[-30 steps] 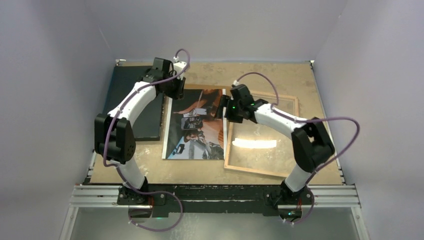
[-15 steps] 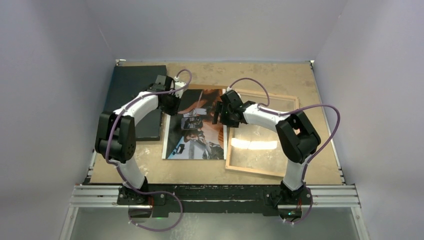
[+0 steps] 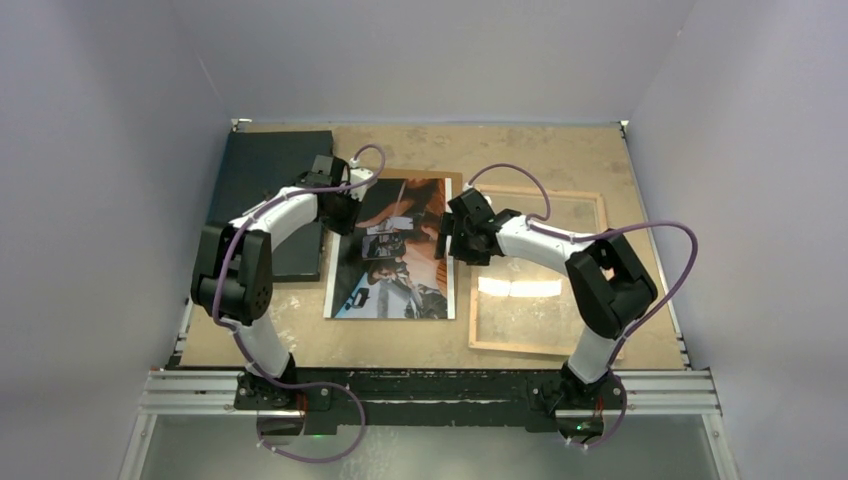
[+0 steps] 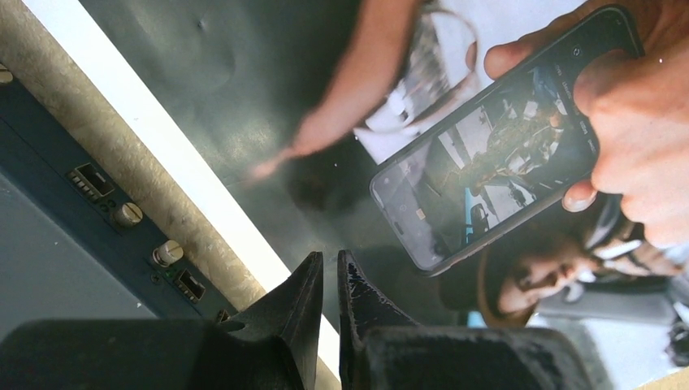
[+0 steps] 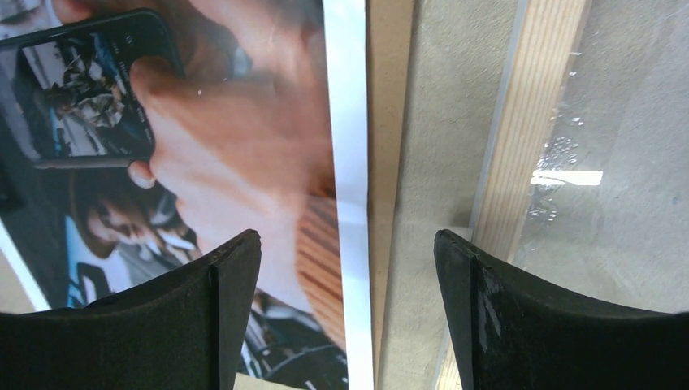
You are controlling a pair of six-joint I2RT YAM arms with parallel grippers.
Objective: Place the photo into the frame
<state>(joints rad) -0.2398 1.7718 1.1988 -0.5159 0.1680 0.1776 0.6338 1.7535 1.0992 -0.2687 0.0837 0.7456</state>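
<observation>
My left gripper (image 4: 329,272) hangs over the photo (image 4: 268,73), fingers together. My right gripper (image 5: 345,244) is spread wide, spanning the photo's white edge and the frame (image 5: 532,122).

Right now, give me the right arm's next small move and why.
Probably lower the right gripper onto the right border of the photo: its jaws are open, spanning that edge and the wooden rail of the frame, and the photo lies outside the frame.
</observation>
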